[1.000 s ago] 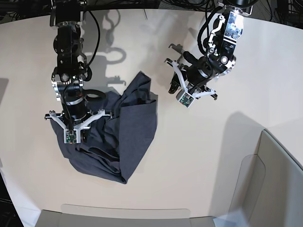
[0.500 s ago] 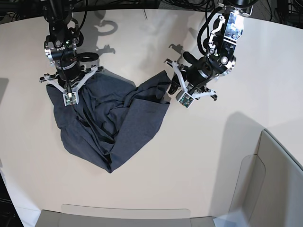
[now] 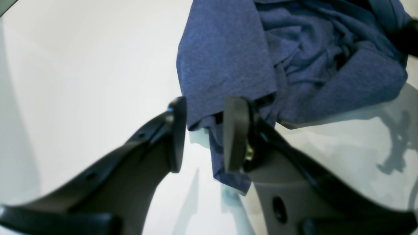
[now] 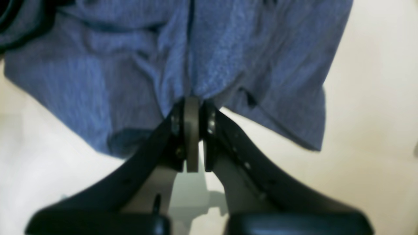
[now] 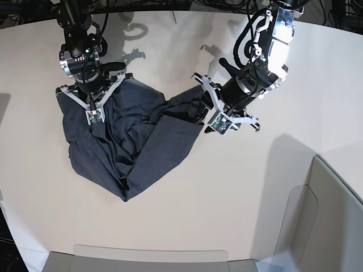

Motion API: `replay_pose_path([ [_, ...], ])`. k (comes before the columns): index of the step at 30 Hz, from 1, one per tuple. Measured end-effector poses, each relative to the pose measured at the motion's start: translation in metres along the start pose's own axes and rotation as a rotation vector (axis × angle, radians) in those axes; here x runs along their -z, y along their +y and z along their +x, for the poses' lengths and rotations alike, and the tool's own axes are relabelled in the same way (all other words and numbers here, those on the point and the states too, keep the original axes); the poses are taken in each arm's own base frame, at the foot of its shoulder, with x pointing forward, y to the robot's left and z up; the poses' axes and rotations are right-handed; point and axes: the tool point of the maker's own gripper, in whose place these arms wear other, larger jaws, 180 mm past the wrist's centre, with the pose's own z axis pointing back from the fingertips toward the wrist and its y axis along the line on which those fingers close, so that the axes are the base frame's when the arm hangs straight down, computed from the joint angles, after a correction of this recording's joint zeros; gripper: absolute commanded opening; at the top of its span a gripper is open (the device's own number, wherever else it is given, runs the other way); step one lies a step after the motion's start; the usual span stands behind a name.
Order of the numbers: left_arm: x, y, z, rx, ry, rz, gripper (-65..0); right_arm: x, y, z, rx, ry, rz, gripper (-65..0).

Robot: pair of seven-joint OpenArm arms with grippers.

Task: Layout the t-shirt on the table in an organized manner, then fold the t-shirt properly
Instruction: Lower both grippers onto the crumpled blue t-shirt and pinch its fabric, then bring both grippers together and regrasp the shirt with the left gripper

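The dark blue-grey t-shirt (image 5: 142,141) lies crumpled on the off-white table (image 5: 238,192), with no lettering showing. My right gripper (image 5: 93,116), at the left of the base view, is shut on a bunched edge of the t-shirt (image 4: 183,65) at its far left; the jaws meet on the cloth (image 4: 191,107). My left gripper (image 5: 199,107) is at the shirt's right corner. It (image 3: 204,130) is open, and the t-shirt (image 3: 228,58) lies below its fingers (image 3: 176,133), with nothing between them.
A pale grey panel (image 5: 334,209) rises at the lower right and another (image 5: 147,258) runs along the front edge. Bare tabletop (image 3: 81,65) lies beside the left gripper, and more (image 4: 375,98) to the left of the right gripper.
My right gripper dragged the shirt's edge toward the top of the base view, spreading the cloth. My left gripper rose a little over the shirt's right corner.
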Motion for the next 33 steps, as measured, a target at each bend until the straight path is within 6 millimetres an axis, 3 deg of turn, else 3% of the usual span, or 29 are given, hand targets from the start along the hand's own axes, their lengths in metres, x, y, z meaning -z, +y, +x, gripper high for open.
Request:
replay_pose_path([
  [4, -0.002, -0.010, -0.012, -0.024, 0.027, -0.017, -41.9, 0.000, 0.002, 0.005, 0.009, -0.012, 0.005, -63.5],
  [10, 0.004, -0.055, -0.015, -0.004, 0.042, -0.134, -41.7, 0.000, 0.022, 0.018, 0.013, -0.039, 0.044, -63.4],
  [16, 0.005, -0.078, -0.013, 0.014, 0.041, -0.199, -41.7, -0.004, 0.065, 0.022, -0.049, -0.053, 0.148, -63.2],
  [19, 0.006, -0.073, -0.013, 0.015, 0.042, -0.184, -41.7, -0.006, 0.076, 0.024, -0.068, -0.060, 0.175, -63.2],
  [22, 0.009, -0.044, -0.001, 0.014, 0.017, -0.116, -41.7, -0.008, 0.085, 0.029, -0.103, -0.076, 0.193, -62.2],
  [25, 0.007, -0.011, 0.007, 0.001, -0.006, -0.027, -41.7, -0.009, 0.089, 0.035, -0.105, -0.092, 0.201, -52.4],
  [29, 0.001, 0.011, 0.002, -0.022, 0.004, 0.034, -41.6, -0.013, 0.103, 0.045, -0.119, -0.118, 0.236, -36.3],
  [33, -0.004, 0.029, 0.000, -0.038, 0.001, 0.081, -41.6, -0.015, 0.104, 0.058, -0.118, -0.147, 0.237, -33.6],
])
